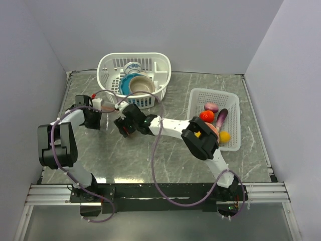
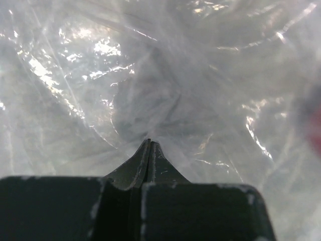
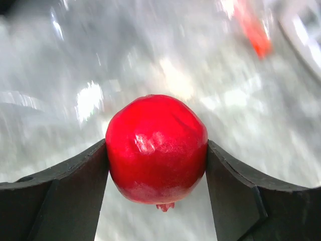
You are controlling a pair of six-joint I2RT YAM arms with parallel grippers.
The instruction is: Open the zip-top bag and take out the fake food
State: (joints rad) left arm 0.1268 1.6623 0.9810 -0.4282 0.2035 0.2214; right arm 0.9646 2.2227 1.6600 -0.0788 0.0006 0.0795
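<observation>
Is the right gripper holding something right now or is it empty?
Holding. The right wrist view shows both fingers of the right gripper pressed against the sides of a red fruit.

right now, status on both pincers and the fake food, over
Left pincer shut, tips at zip-top bag film. Right pincer clamped on red fake fruit. Bag film behind it, blurred.

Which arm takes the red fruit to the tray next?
Right: its claw grips the red fruit. The left claw is shut on the bag, pinching its film.
</observation>
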